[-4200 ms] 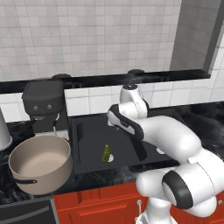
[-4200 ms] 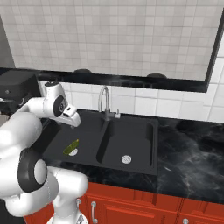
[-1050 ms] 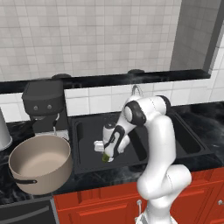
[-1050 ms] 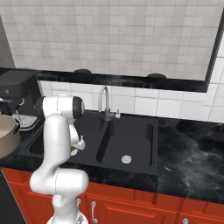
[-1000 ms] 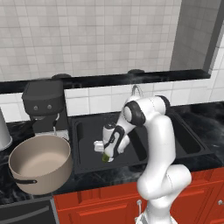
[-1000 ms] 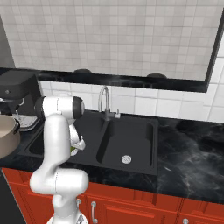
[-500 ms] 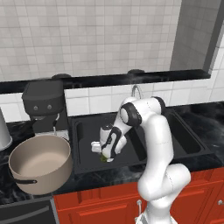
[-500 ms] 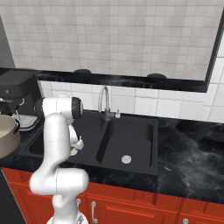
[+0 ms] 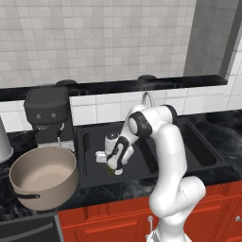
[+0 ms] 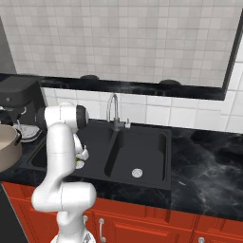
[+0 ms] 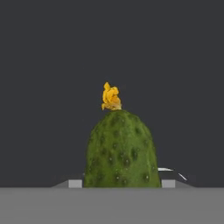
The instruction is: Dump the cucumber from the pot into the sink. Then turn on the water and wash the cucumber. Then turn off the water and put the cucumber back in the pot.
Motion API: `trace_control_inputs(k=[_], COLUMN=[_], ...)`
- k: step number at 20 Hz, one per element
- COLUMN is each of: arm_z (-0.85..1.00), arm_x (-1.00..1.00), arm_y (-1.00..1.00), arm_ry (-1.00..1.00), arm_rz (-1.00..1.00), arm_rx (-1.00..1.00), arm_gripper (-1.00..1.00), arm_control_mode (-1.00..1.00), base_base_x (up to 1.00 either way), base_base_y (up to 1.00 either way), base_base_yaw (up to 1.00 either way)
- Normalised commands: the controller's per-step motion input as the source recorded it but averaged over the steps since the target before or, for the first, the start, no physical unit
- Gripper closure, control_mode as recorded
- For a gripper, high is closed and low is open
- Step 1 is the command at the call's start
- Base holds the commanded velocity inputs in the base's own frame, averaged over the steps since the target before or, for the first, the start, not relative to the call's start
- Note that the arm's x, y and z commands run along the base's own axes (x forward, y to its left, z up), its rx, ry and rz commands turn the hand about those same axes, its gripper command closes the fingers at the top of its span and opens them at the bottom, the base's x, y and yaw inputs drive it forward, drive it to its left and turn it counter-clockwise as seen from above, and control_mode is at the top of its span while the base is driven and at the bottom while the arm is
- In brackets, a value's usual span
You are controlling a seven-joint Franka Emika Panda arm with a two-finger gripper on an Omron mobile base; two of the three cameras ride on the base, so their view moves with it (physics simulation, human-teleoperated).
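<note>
The white arm folds down into the left basin of the black sink (image 9: 142, 172), its claw (image 9: 113, 168) lowered over the cucumber (image 9: 111, 170) on the basin floor; whether the fingers grip it cannot be told. The beige pot (image 9: 42, 182) and black coffee machine (image 9: 47, 116) stand left on the dark marbled tabletop (image 9: 217, 127), below white tiles.

cucumber (image 11: 120, 151): bumpy dark green skin, small yellow-orange dried flower at its tip. sink (image 9: 198, 156): matte black, silver round drain, silver faucet (image 10: 113, 110). pot (image 9: 43, 182): beige-grey outside, pale inside, dark handle. coffee machine (image 9: 48, 113): black. counter (image 10: 209, 175): black marble with pale veins. wall tiles: white, grey grout. cabinets (image 10: 156, 225): red.
</note>
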Motion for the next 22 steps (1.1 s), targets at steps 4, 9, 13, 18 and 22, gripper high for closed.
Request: trace_control_inputs(k=[4, 9, 13, 18, 22], arm_z=[0.21, 0.87, 1.0, 1.0, 1.0], arm_x=[-0.08, -0.04, -0.13, -0.36, -0.64], arm_y=[-0.01, 0.0, 0.0, 0.0, -0.01], arm_ry=[-0.1, -0.11, -0.07, 0.0, 0.01], arm_rz=[0.0, 0.01, 0.03, 0.04, 0.0], arm_rx=[0.01, 0.02, 0.02, 0.0, 0.0], arm_gripper=[1.0, 1.0, 1.0, 1.0, 1.0], arm_control_mode=[-1.0, -1.0, -1.0, -1.0, -1.0], base_base_x=[0.0, 0.0, 0.0, 0.0, 0.0], base_base_y=[0.0, 0.0, 0.0, 0.0, 0.0], base_base_yaw=[0.0, 0.0, 0.0, 0.0, 0.0])
